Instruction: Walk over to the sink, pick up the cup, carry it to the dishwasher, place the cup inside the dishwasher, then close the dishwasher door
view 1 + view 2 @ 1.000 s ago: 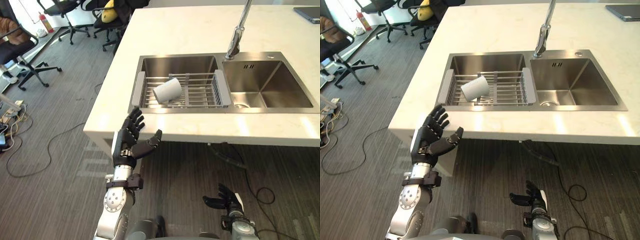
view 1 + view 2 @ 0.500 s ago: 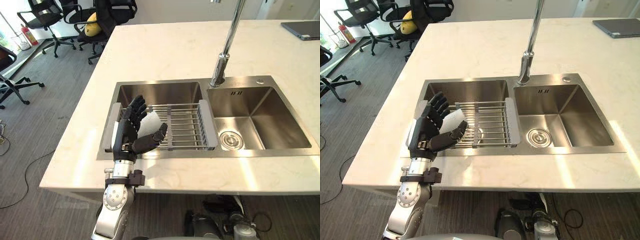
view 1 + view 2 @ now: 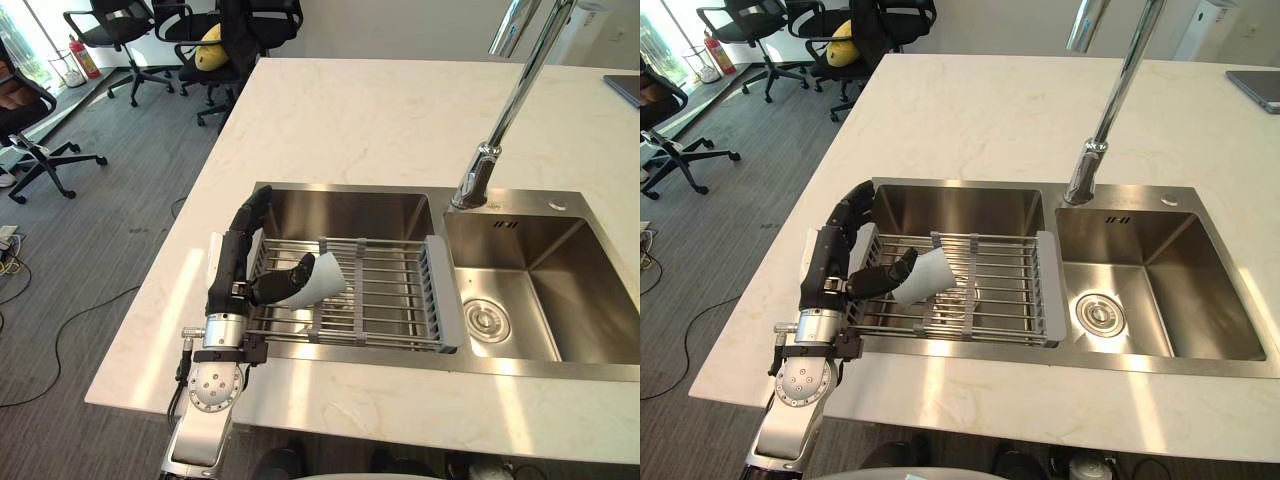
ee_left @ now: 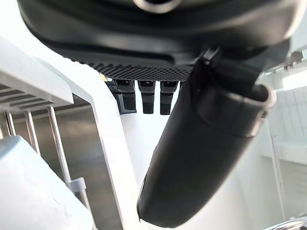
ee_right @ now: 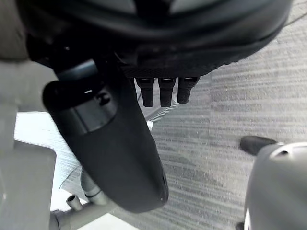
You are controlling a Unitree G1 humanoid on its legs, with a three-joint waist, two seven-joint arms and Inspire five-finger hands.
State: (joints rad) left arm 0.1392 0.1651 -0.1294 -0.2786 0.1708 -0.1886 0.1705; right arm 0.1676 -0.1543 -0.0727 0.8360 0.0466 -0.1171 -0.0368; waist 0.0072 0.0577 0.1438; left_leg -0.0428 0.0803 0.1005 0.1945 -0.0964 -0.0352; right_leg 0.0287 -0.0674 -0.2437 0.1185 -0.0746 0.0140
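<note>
One hand near the cup: the left hand [image 3: 232, 272] reaches over the near edge of the surface [image 3: 380, 120] into the sink's left basin [image 3: 340, 212], on the side nearest the surface's left edge.
Left hand state: spread wide, holding nothing. Its fingers [image 3: 252, 210] run straight toward the basin's far wall. Its thumb [image 3: 280, 284] juts right, with its tip against or just short of the cup; I cannot tell if they touch.
Cup [image 3: 325, 278]: white, lying on its side on the wire rack [image 3: 390, 300], in the rack's left half, just right of the palm.
Cup's long axis: roughly along the rack's length and slightly slanted. One end is toward the thumb and the other toward the faucet side; I cannot tell which end is the mouth.
Relation that matters: the cup lies to the right of the hand, at the thumb tip rather than deep in the open span. The grasp probably calls for a small shift right before the fingers curl across the cup's short width.
Faucet [image 3: 495, 135]: stands at the sink's far rim between the basins, well apart from the cup.
Right basin [image 3: 585, 300]: bare steel.
Right hand [image 5: 144, 28]: hangs low over the floor [image 5: 249, 72], fingers relaxed and empty, well apart from the sink. The left hand is plainly the nearer.
</note>
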